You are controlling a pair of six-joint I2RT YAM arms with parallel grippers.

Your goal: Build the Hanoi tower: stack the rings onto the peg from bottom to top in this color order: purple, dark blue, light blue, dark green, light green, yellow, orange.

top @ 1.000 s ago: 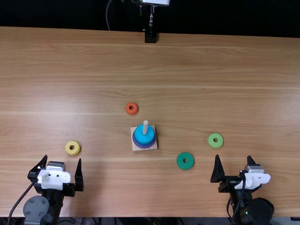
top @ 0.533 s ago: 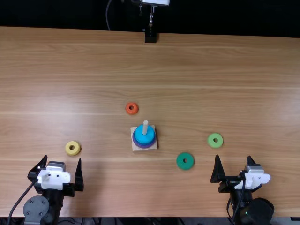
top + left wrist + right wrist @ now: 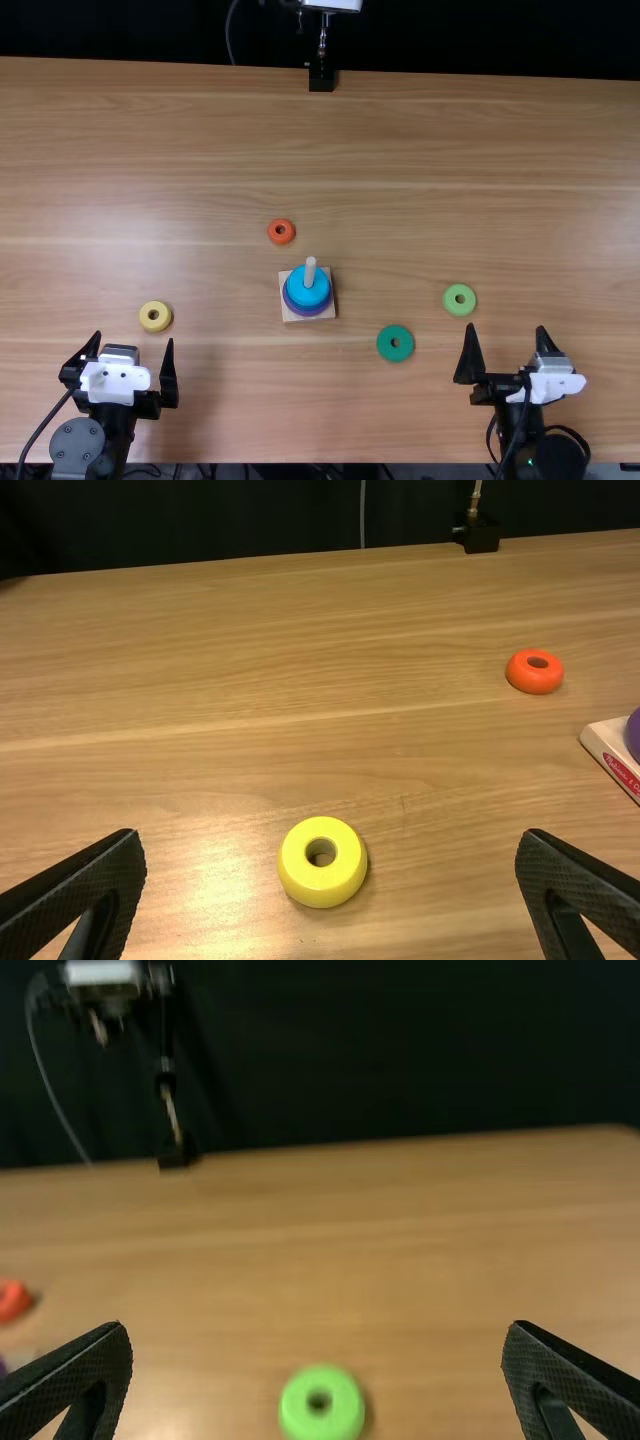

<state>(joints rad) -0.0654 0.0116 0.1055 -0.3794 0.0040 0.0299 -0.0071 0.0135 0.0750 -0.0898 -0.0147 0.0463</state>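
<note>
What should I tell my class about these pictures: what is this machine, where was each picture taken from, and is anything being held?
This is a robot with a left arm and a right arm. Each ends in a two-fingered tool for grasping. One picture looks down from above the wooden table; the other two come from cameras on the arms' wrists. Four loose rings lie there: yellow, orange, dark green and light green. A peg carries blue above purple. The left tool and right tool are open, holding nothing.

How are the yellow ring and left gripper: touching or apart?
Apart. In the left wrist view, table shows between the yellow ring and the left gripper.
</note>
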